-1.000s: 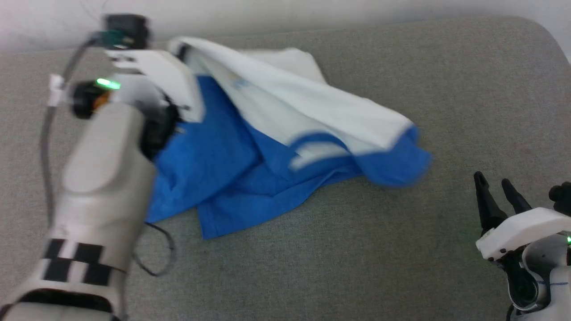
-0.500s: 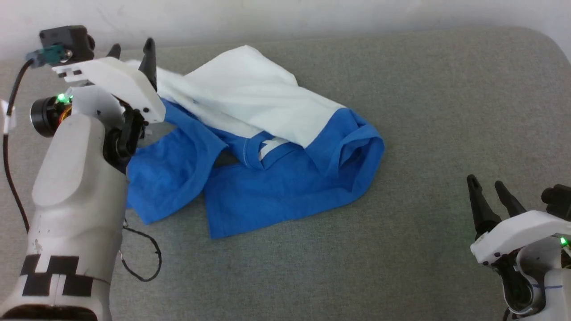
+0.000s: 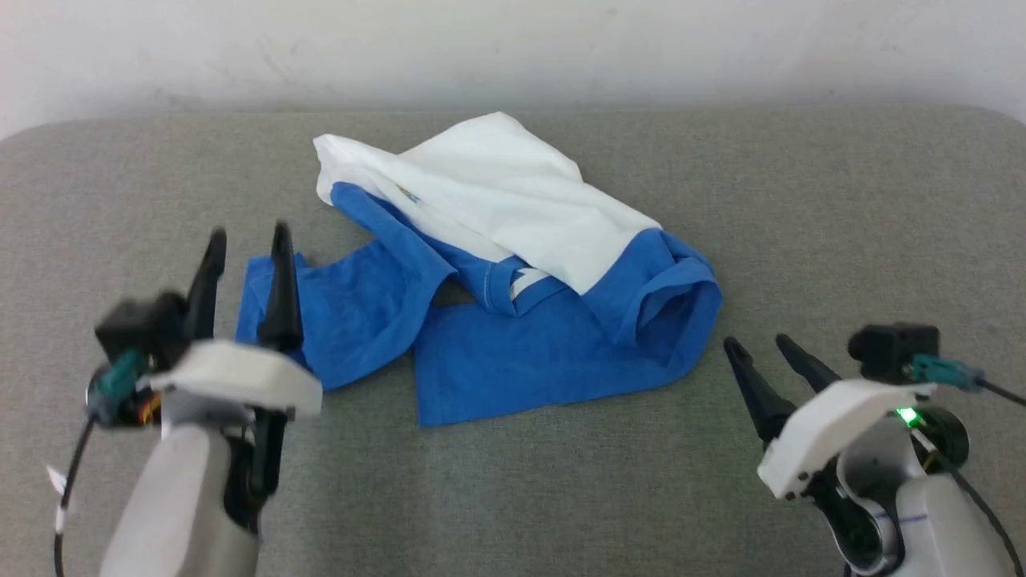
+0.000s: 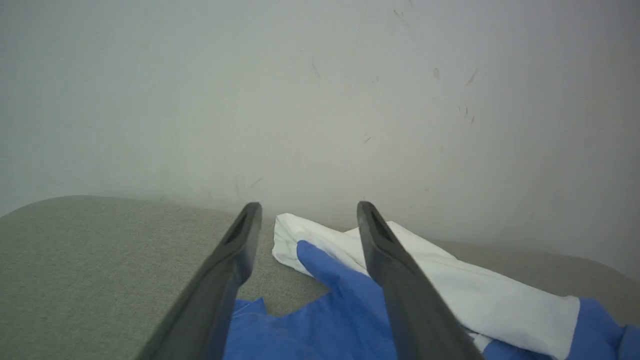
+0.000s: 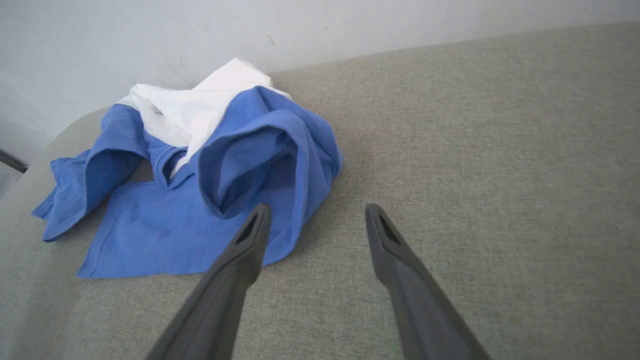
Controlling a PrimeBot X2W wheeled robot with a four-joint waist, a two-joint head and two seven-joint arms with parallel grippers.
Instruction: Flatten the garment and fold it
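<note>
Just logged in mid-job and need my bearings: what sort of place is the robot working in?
Probably a bare test setup rather than a home: a grey woven-fabric surface with rounded corners against a plain scuffed white wall, with one crumpled blue-and-white T-shirt on it.

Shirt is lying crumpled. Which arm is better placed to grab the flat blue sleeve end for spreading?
Left, probably. The left pincer is open with its fingertips well above the table, on the sleeve side of the garment; the right pincer, also open, sits beyond the bunched opposite side, apart from it.
</note>
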